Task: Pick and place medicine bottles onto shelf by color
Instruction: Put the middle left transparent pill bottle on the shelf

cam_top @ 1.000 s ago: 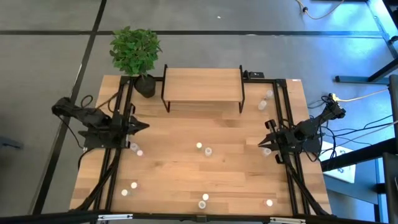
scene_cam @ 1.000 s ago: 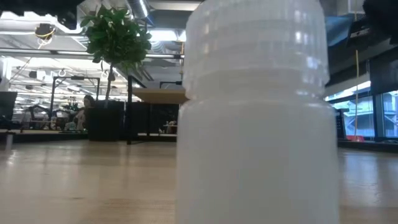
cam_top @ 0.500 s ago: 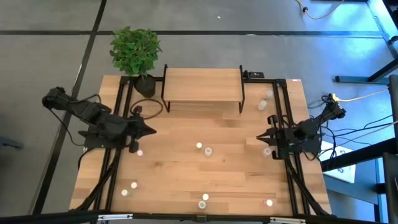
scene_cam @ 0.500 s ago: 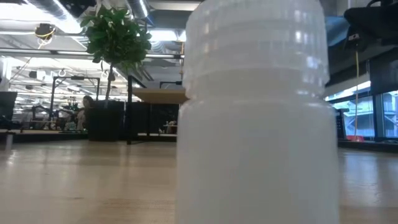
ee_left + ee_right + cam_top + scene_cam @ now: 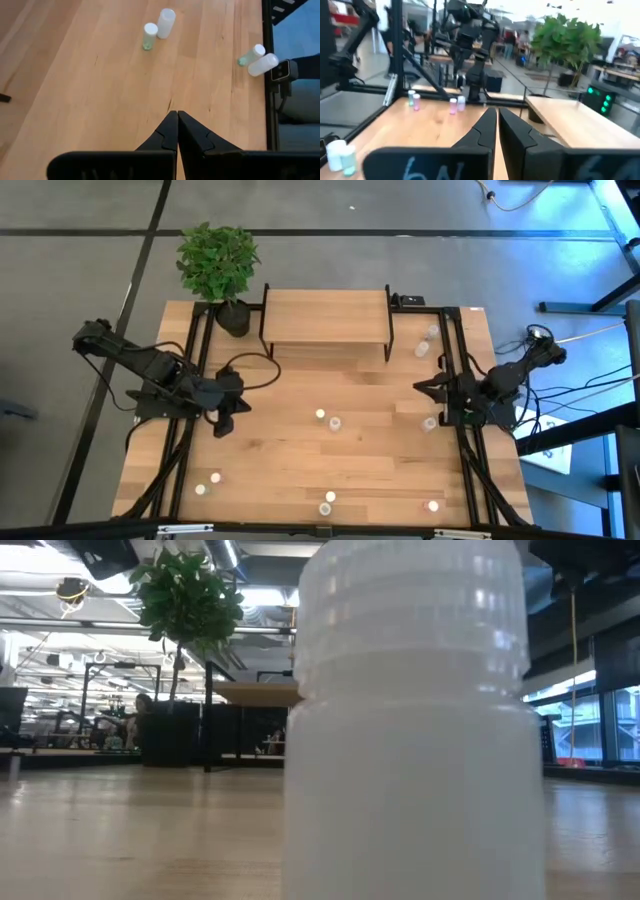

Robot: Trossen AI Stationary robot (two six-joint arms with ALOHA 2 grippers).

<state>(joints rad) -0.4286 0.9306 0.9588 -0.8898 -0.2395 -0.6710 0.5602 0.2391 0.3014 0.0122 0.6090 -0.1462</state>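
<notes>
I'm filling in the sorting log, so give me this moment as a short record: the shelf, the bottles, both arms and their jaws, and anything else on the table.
shelf: light-wood shelf at the table's far edge, nothing on top
bottles: scattered over the table, none sorted yet; one bottle fills the low view
left gripper: over the table's left part, jaws shut, holding nothing
right gripper: at the table's right side, jaws shut, holding nothing
other: potted plant at the far left corner

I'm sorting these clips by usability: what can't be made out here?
- Low view: one bottle right at the lens hides most of the table.
- High view: bottle caps too small for sure colours.
- Right wrist view: blurred; left arm indistinct.
</notes>
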